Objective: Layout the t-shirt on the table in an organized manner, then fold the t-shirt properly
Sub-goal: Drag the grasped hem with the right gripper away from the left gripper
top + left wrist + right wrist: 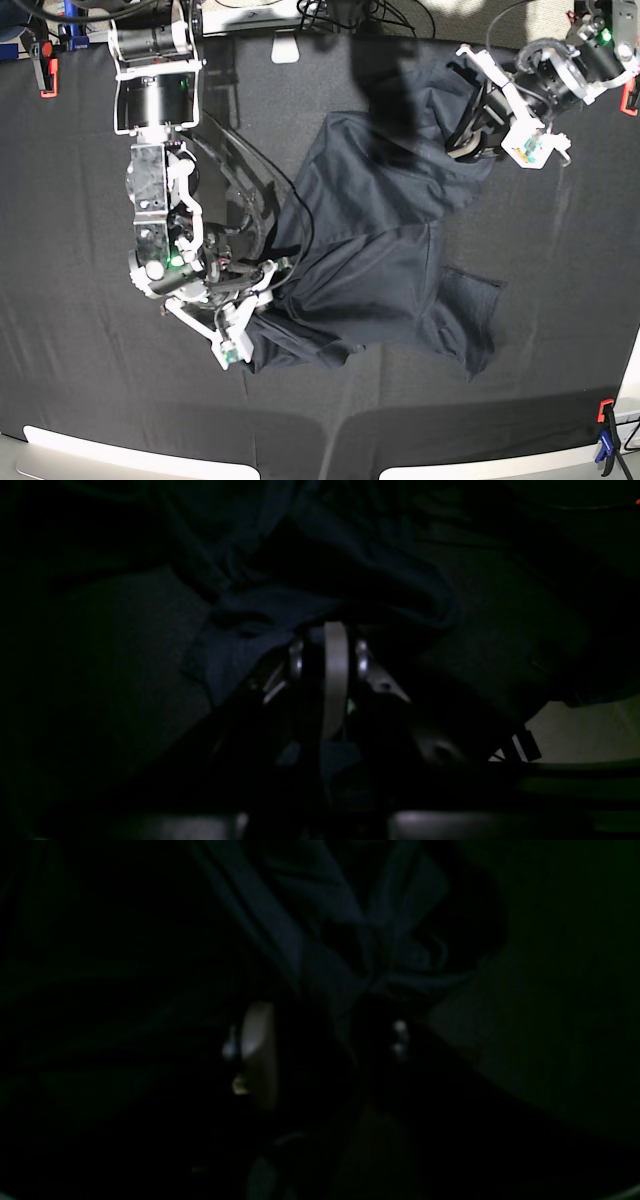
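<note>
T-shirt (pixel 380 260) lies rumpled below both jaws, apparently touching only the right ones.

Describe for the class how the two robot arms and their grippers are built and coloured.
Both arms are black segments with white shells. The right arm has a bulky black-and-white motor housing, a green light and thin black cables. The left arm also shows a green light. Each gripper has white brackets and dark fingers.

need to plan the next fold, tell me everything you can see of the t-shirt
The t-shirt is dark navy soft cloth with a slight sheen, lying crumpled, not flat, mid-table. Folds run diagonally across it, and one flap lies flat toward the near right. The left pincer is shut above its far right part; the right pincer is at its near left edge, cloth between its jaws. No collar or tag can be made out.
</note>
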Tool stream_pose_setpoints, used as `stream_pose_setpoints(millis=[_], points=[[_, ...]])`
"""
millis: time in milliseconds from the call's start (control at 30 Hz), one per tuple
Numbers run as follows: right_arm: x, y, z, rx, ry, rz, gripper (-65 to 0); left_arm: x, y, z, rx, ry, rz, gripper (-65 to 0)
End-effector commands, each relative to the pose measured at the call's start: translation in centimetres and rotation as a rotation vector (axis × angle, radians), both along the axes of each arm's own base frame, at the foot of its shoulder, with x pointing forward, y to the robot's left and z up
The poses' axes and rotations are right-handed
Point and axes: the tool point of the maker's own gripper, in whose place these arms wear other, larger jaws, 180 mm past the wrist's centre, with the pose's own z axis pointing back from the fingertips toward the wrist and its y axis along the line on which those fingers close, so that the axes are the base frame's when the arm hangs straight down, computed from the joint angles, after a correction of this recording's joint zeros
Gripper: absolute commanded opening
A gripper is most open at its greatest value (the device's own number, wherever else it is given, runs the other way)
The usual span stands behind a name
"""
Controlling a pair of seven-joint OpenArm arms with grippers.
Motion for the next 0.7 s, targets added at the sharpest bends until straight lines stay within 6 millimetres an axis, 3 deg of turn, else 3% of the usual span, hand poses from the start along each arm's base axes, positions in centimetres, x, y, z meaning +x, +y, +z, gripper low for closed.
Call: stream_pose_setpoints(millis=[0,67,167,267,467,667], points=[[1.5,-0.1,2.1,-0.001,-0.073,0.000,-55.4,0.3,-0.2,1.2,-0.027,-0.040,-0.008,-60.8],[1.7,-0.8,2.1,-0.048,-0.088,-0.010,-65.0,0.3,-0.2,1.2,-0.026,-0.040,-0.009,-60.8],[1.3,-2.6,1.4,-0.164,-0.051,-0.036,-65.0,0.3,-0.2,1.2,-0.026,-0.040,-0.009,-60.8],[-0.4,-4.1,0.2,-0.232,0.050,-0.057,-65.0,0.3,-0.2,1.2,-0.026,-0.040,-0.008,-60.8],[-6.1,-6.6,-1.8,-0.270,0.118,-0.099,-65.0,0.3,-0.2,1.2,-0.026,-0.040,-0.009,-60.8],[-13.6,-12.1,-3.1,-0.264,0.167,-0.268,-65.0,0.3,-0.2,1.2,-0.026,-0.040,-0.009,-60.8]])
